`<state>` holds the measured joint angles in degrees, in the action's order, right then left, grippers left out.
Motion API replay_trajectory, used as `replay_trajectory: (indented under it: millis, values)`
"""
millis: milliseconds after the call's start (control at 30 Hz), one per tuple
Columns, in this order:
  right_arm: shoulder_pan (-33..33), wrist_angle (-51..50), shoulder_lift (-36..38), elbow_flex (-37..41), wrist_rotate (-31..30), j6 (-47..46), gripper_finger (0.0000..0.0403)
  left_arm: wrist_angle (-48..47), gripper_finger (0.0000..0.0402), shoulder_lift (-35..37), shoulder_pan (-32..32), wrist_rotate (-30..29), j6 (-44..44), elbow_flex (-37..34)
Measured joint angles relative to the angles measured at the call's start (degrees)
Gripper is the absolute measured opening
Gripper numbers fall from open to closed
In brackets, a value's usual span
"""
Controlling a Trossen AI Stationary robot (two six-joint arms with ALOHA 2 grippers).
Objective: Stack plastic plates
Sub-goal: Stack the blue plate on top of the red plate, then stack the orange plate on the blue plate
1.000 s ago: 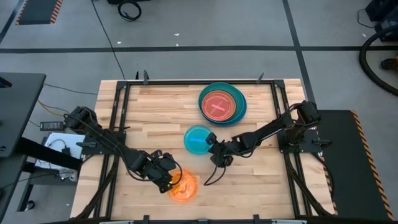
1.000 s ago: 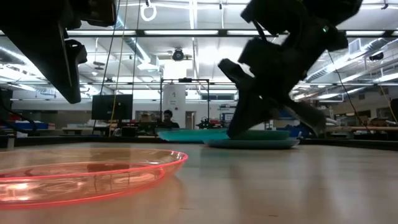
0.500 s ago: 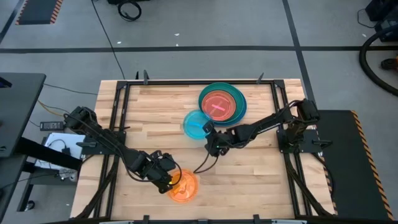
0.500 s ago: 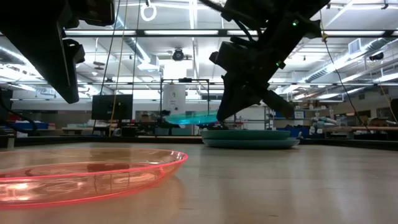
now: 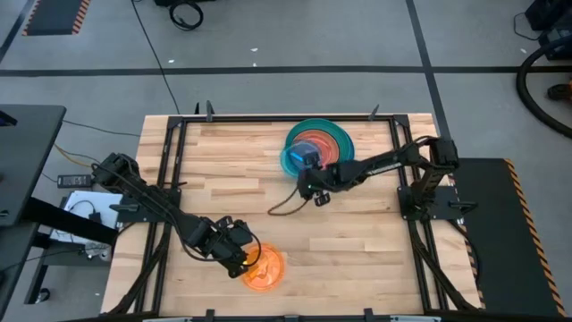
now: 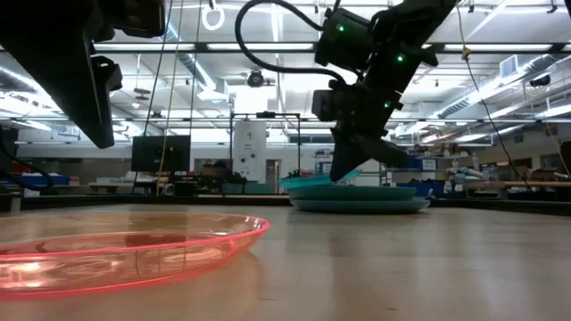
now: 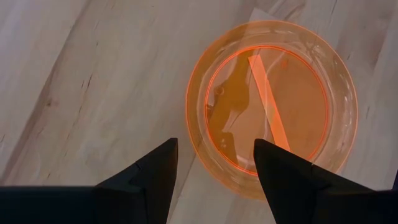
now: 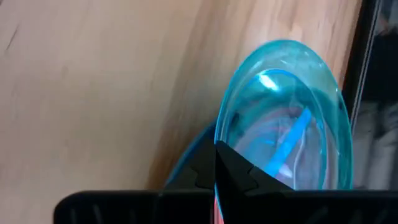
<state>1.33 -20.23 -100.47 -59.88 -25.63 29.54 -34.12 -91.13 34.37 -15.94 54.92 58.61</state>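
Observation:
A stack of plates (image 5: 332, 143) lies at the table's far right: a blue and a teal-green rim show, with a pink-red plate (image 5: 315, 145) on top. My right gripper (image 5: 307, 172) is shut on the small cyan plate (image 5: 292, 159) and holds it over the stack's left edge; it also shows in the low view (image 6: 308, 181). The small orange plate (image 5: 265, 269) lies flat on the table near the front edge. My left gripper (image 5: 247, 259) is open and hovers at that plate's left rim (image 7: 199, 124), touching nothing. Other plates are hidden. My right gripper pinches the cyan plate's rim (image 8: 219, 138) between its two fingers, on the side toward the table's near edge. The fingers come slanting from the near right. The plate is clear of the table and nearly level over the stack's left edge (image 6: 312, 198).
Bare wood lies between the orange plate and the stack. A black frame rail (image 5: 268, 117) runs round the table. A loose black cable (image 5: 284, 202) hangs from my right arm down to the board.
My right gripper has lifted the cyan plate off the table's middle and carried it up and toward the far right, to the stack's left edge. The plate stays nearly level.

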Motion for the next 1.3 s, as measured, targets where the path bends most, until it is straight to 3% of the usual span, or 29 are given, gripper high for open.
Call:
replay_trajectory:
  millis: [200,533,733,1000,1167,1300]
  values:
    - [4.2,-0.7,4.0,0.0,4.1,-8.2,0.0008,-0.2,0.0217,0.0,0.0,0.0,-0.1,0.0]
    - [12.6,-5.4,3.4,0.0,19.3,-14.5,0.0009,-0.2,0.0217,0.0,0.0,0.0,-0.7,0.0]
    - [12.9,-5.0,1.4,0.0,19.0,-11.6,0.0028,-0.2,0.0217,0.0,-0.2,-0.1,-0.7,0.0]
    - [12.4,-6.4,2.4,0.0,16.1,-10.4,0.0118,0.0,0.0217,0.0,-0.2,-0.8,0.0,0.0]
    - [9.7,-8.2,4.5,0.0,15.6,-12.0,0.0162,0.0,0.0217,0.0,-0.1,-0.8,0.0,0.0]
    - [5.8,-8.3,6.2,0.0,14.7,-12.5,0.0172,0.0,0.0217,0.0,0.4,-0.8,0.8,0.0]
